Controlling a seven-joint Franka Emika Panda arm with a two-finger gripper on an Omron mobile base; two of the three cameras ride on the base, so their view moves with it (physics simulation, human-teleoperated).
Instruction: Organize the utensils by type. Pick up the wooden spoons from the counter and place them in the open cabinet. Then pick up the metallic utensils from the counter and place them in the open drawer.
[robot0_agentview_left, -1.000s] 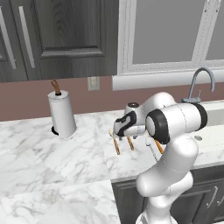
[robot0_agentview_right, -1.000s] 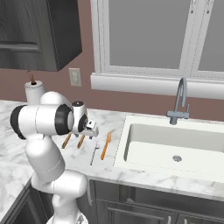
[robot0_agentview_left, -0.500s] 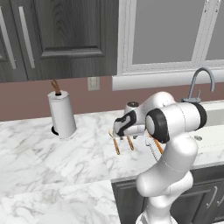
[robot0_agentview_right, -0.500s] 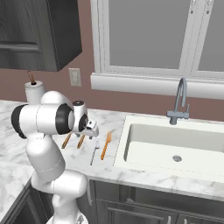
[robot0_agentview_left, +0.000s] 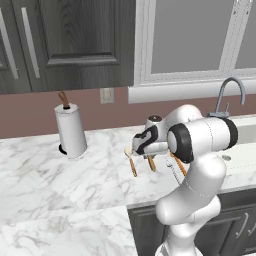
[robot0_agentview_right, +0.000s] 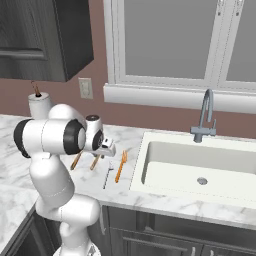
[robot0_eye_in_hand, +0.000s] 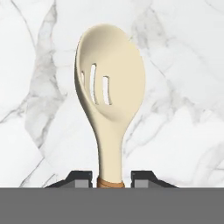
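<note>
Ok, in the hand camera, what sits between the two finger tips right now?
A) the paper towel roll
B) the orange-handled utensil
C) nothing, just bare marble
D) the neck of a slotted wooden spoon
D: the hand view shows the slotted wooden spoon with its pale bowl pointing away and its tan neck running down between the gripper finger tips, over the counter.

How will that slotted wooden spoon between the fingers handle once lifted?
The wooden spoon looks stiff and probably light, being thin and slotted. The gripper straddles its narrow neck, so the broad bowl may tip downward. Its rounded handle could twist between the fingers.
</note>
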